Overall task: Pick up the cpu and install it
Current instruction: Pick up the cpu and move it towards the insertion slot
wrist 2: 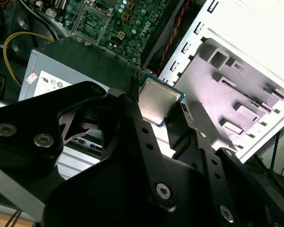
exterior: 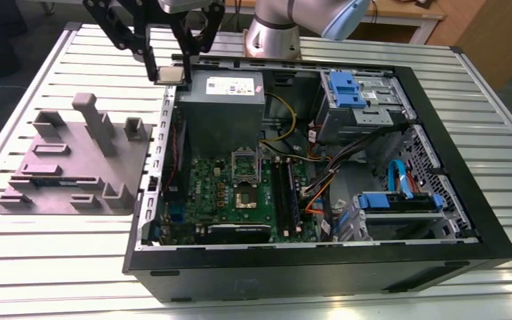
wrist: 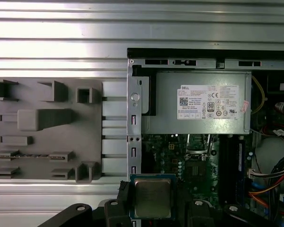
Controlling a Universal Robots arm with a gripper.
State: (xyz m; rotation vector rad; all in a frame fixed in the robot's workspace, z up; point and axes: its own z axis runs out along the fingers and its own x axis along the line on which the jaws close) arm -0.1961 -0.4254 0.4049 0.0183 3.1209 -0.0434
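Open computer case [exterior: 327,267] sits centre and right in the exterior view, with the grey moulded tray [exterior: 69,160] just beside it at left. Gripper [exterior: 169,68] at upper left, over the case's upper-left corner near the power supply [exterior: 223,113]. Fingers pinched on the cpu [exterior: 170,75], which is held in the air, clear of tray and board.

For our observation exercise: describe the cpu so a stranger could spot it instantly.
Find the open computer case. Over its corner by the grey box, the black gripper grips the cpu: small, flat, square, silver-topped, unlike the socket fixed inside.
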